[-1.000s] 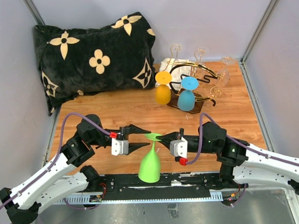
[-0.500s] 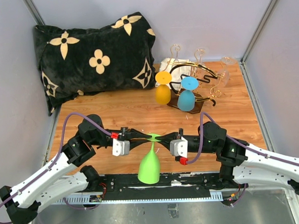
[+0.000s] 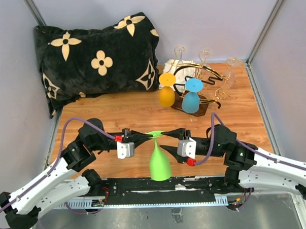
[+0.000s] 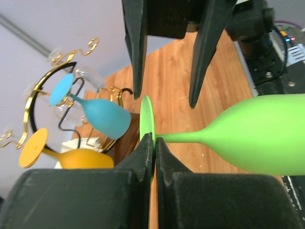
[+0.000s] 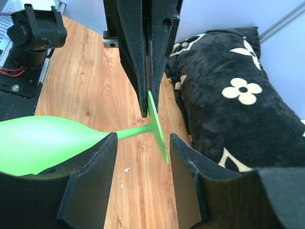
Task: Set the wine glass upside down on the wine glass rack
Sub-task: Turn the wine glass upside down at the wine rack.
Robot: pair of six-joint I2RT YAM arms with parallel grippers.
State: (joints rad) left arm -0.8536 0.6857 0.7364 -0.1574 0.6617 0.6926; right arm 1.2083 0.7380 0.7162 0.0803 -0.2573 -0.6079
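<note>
here wine glass [image 3: 159, 165] foot clamped in left pincer [image 3: 146, 136]

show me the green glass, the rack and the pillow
green glass [image 3: 160, 166]: top view, on its bowl
rack [image 3: 206, 106]: top view, on its dark base
pillow [image 3: 97, 56]: top view, on its middle

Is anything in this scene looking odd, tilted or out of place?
Nothing is spilled. But the bright green wine glass hangs bowl-down, pinched only at the thin edge of its foot by the left gripper; the right gripper stands open around the foot.
</note>
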